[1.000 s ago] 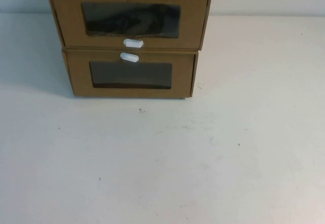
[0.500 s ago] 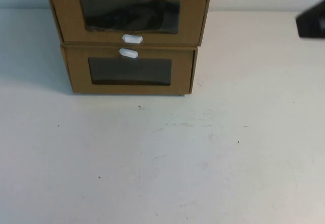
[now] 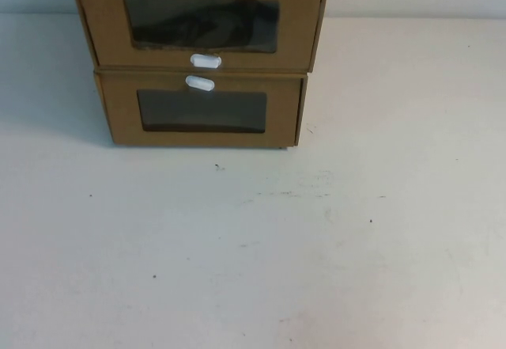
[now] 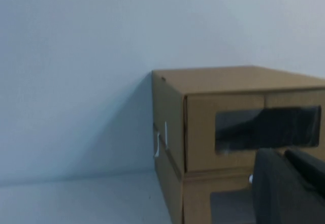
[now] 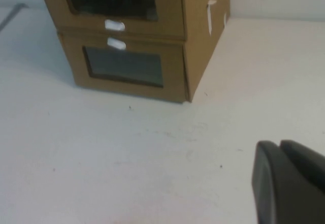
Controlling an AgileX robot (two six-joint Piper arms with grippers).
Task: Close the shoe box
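Shoe box [image 3: 202, 23] stacked on lower box [image 3: 202, 111], far left on table [image 3: 316, 246], drawer flush. Left gripper [image 4: 289, 188] near box's left; right gripper [image 5: 287, 183] over table, right of the boxes; fingers' state: cannot tell.

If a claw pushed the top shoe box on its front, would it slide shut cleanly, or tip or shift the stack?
The shoe box already looks flush, so probably little travel remains. It is cardboard, likely light, so a hard push might shove it back on the lower box. Its flat base makes tipping unlikely. The left claw and right claw show only at the wrist views' edges.
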